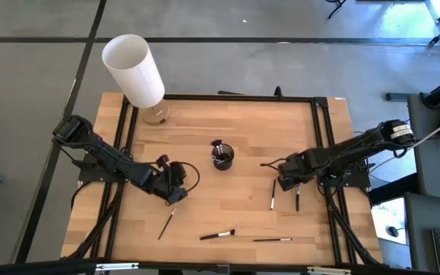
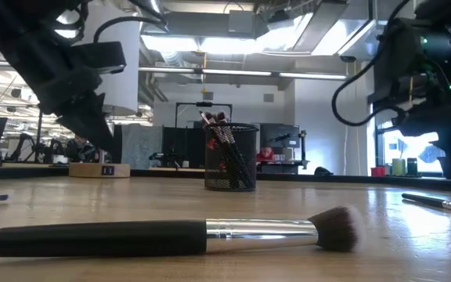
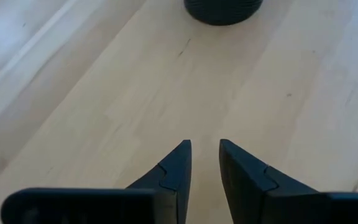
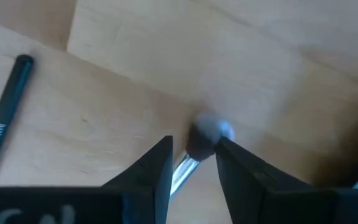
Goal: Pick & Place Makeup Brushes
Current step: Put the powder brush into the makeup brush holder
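A black mesh cup (image 1: 221,157) stands mid-table with several makeup brushes upright in it; the low view shows the cup (image 2: 230,157) too. Other brushes lie flat on the wood: one (image 1: 167,223) near the left, a thick one (image 1: 217,234) (image 2: 171,235), a thin one (image 1: 272,239), and two (image 1: 273,195) (image 1: 297,199) below the right gripper. My right gripper (image 1: 280,167) (image 4: 193,149), right of the cup, is part open over a pale-tipped brush (image 4: 211,132). My left gripper (image 1: 183,177) (image 3: 205,146) is open and empty, left of the cup (image 3: 222,9). My right gripper holds its two fingers apart over the pale-tipped brush, near the bristle head. The brush lies flat on the table, across the line of the fingers, and its head (image 4: 211,132) is below the fingertips. In the high view it (image 1: 269,163) points toward the far side of the table.
A white cylinder lamp (image 1: 134,69) on a wooden base stands at the far left corner. A black frame (image 1: 235,97) runs along the table's edges. A dark-handled brush with lettering (image 4: 4,127) lies beside the right gripper. Bare wood lies between the cup and the near brushes.
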Robot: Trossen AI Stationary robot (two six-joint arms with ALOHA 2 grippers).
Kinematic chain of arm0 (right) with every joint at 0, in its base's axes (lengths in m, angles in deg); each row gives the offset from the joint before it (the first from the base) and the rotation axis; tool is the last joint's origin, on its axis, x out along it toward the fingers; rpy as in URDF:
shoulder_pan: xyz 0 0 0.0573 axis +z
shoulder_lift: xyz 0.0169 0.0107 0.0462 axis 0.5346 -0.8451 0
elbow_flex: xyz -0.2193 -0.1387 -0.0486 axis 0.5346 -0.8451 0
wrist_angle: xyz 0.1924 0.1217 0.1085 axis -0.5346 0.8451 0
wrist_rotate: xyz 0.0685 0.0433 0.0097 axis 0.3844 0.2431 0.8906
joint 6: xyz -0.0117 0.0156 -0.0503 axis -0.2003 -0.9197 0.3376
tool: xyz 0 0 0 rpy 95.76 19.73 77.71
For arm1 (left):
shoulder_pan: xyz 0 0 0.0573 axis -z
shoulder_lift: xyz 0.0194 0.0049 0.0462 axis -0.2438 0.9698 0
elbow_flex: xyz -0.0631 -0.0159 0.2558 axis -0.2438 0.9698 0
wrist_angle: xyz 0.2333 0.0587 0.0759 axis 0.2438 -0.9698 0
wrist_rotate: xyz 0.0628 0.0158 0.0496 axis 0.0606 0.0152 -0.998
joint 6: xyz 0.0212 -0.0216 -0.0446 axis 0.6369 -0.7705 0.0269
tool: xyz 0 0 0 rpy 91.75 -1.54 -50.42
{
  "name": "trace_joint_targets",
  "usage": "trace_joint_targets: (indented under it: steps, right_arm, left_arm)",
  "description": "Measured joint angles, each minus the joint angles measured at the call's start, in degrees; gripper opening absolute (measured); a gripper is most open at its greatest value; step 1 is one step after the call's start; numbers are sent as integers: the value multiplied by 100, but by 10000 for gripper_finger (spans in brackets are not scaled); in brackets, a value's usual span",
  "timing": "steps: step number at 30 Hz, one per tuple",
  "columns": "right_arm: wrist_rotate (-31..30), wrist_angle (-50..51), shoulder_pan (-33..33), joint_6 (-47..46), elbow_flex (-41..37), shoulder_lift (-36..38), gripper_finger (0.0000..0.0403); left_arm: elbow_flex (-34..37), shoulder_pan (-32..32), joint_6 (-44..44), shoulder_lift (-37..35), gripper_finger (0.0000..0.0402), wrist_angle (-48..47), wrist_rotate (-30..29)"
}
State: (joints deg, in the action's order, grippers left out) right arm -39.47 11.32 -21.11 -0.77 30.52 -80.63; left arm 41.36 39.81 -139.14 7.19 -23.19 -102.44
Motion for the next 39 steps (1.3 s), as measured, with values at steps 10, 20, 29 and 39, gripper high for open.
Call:
trace_joint_targets:
  steps: [10, 20, 29, 39]
  right_arm:
    - [132, -652, 0, 111, -329, 15, 80]
    - [-808, -759, -72, 1312, 1035, 0, 18]
    - [-4339, -1740, -129, 4500, 2852, 4, 8]
    - [-4162, -6232, -430, 7065, 2046, -814, 8]
  left_arm:
    - [16, 15, -26, 0, 82, 109, -111]
    - [16, 1, 36, 0, 82, 114, -570]
    - [16, 1, 104, 0, 81, 111, -1141]
    - [16, 1, 189, 0, 81, 92, -1299]
